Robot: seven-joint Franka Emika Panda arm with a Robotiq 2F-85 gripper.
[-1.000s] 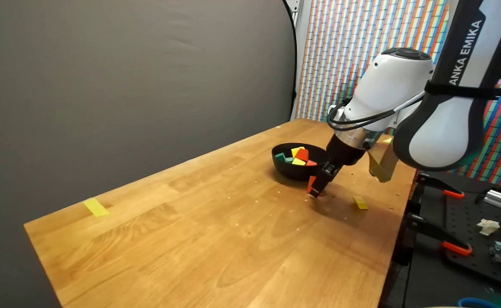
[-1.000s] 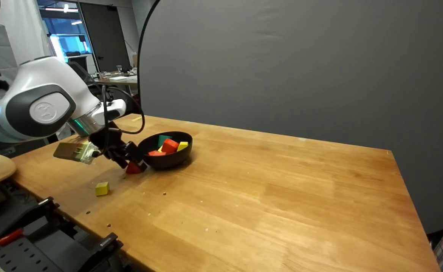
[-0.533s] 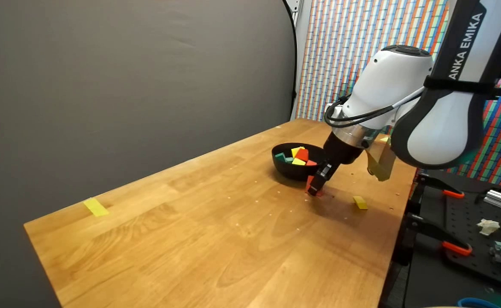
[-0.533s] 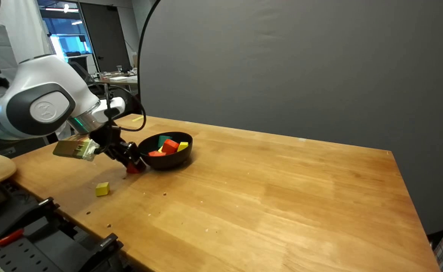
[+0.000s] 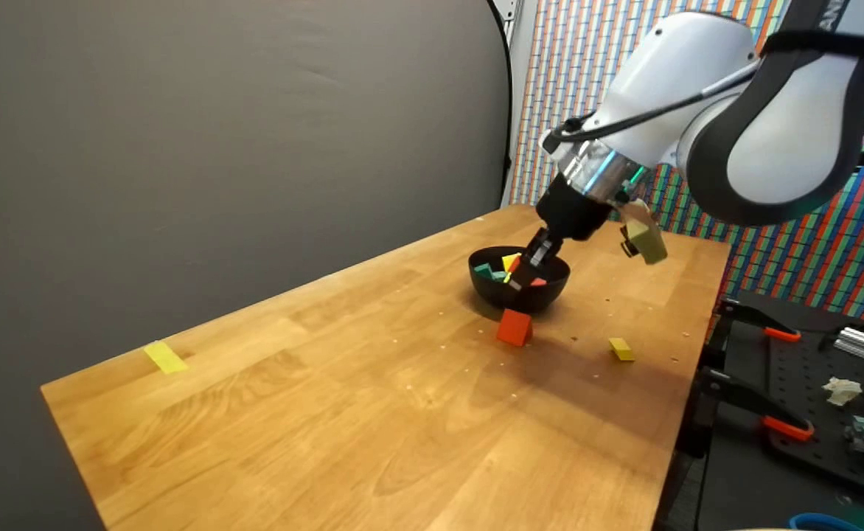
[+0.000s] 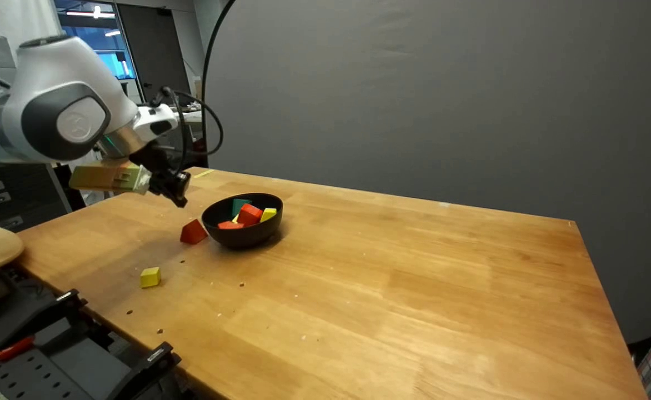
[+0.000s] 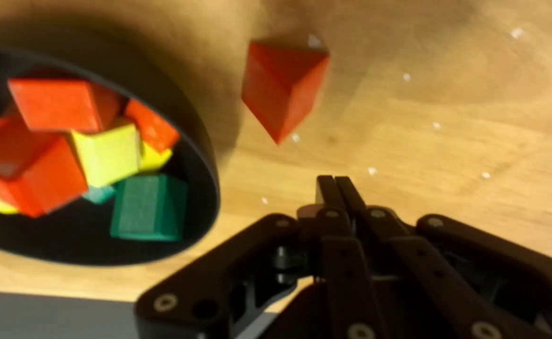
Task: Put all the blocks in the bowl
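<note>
We had the Robotiq gripper (image 7: 335,181) aloft, fingers pinched together, red triangular prism (image 7: 273,89) just beside the black bowl (image 6: 242,238)!

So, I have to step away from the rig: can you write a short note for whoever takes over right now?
Gripper: shut, holding nothing, above the table.
Bowl: upright on the table.
Done: red blocks, yellow blocks and green blocks are in the bowl.
Left: the wedge-shaped red block, on the table close beside the bowl but apart from it, and the lone yellow block, farther from the bowl. Both need picking up and placing in.
</note>
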